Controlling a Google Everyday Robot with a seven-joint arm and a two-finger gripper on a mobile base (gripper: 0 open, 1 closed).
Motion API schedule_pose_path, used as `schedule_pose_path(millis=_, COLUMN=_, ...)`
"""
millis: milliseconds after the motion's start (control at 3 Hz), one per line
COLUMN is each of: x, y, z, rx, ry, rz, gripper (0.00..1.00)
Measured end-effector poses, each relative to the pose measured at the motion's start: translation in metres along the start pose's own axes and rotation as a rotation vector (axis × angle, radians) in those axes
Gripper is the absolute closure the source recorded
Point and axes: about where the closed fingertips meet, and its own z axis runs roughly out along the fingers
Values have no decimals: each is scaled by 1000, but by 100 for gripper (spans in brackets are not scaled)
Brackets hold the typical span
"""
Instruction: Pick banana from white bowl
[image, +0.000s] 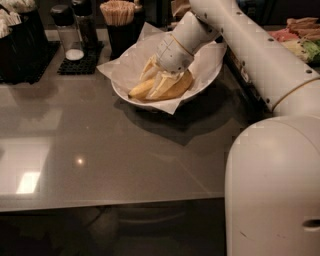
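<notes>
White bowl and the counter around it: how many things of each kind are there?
white bowl: 1
banana: 1 sure; the claw may hide more
claw: 1, down in the bowl on the banana
shakers: 2
cup of sticks: 1
Total: 6

White gripper (161, 86) down in the white bowl (123, 95), white crinkled paper (127, 67), yellow banana (181, 86), glossy grey tabletop (125, 155).

Glossy grey bench (100, 150) with a bright light glare (27, 182); a shaker (67, 30) and dark bin (20, 45) along its far edge; gripper (164, 86) down in the white bowl (122, 95)
</notes>
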Motion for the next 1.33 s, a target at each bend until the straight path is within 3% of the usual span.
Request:
schedule_pose_path(millis=333, x=0, y=0, z=0, rx=0, ry=0, rz=0, gripper=88)
schedule_pose_path(millis=667, x=-5, y=-1, z=-14, rx=61, ry=2, rz=-2, gripper=100)
schedule_pose_path(millis=1333, x=-59, y=23, z=-95, rx=366, ry=49, rz=-133, gripper=100)
